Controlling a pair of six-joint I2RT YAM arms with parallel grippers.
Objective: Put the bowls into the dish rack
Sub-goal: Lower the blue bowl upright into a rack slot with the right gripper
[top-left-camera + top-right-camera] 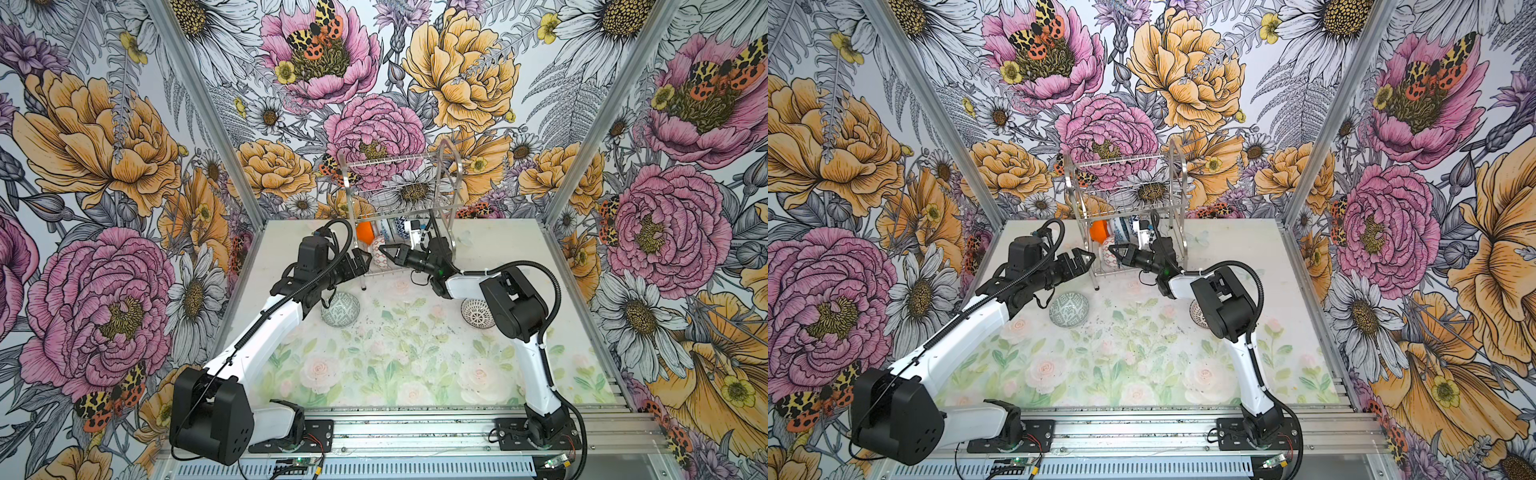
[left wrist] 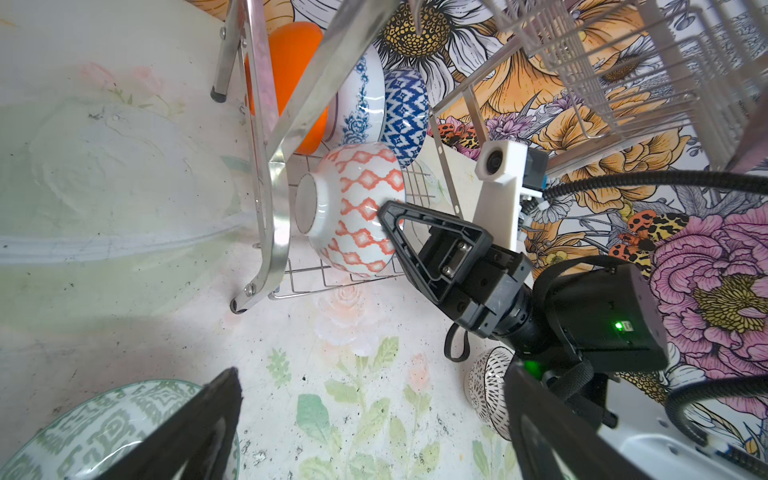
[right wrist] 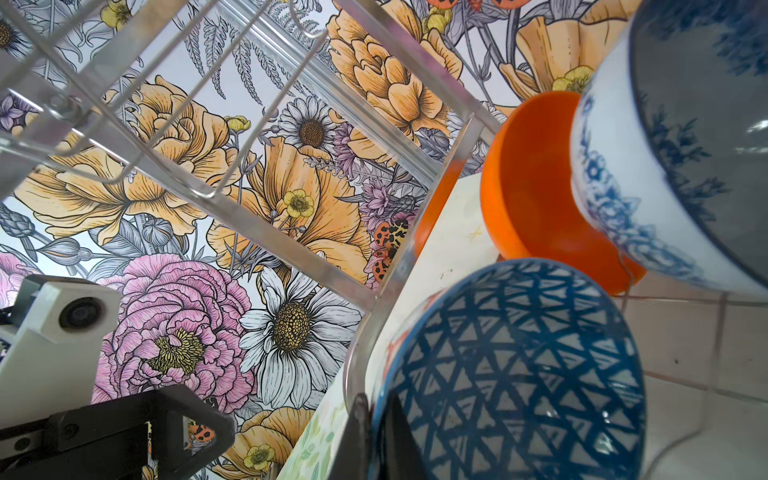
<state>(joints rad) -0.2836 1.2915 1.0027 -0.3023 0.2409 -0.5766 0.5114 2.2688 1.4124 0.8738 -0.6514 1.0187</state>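
Observation:
The dish rack (image 1: 399, 195) stands at the back of the table. On its lower tier an orange bowl (image 2: 291, 70) and two blue-white bowls (image 2: 361, 99) (image 2: 405, 112) stand on edge. At the tier's front lies the orange-white bowl (image 2: 357, 208) on its side, and my right gripper (image 3: 370, 440) is shut on its rim; its inside shows a blue lattice (image 3: 519, 365). My left gripper (image 2: 374, 428) hangs open and empty just left of the rack's front leg, also seen in a top view (image 1: 365, 259). A grey-green bowl (image 1: 340, 309) sits upright below it.
A black-white bowl (image 1: 477, 313) sits on the table under my right arm's elbow, partly hidden (image 1: 1198, 313). The rack's upper tier (image 1: 1121, 166) holds nothing. Flowered walls close in the table on three sides.

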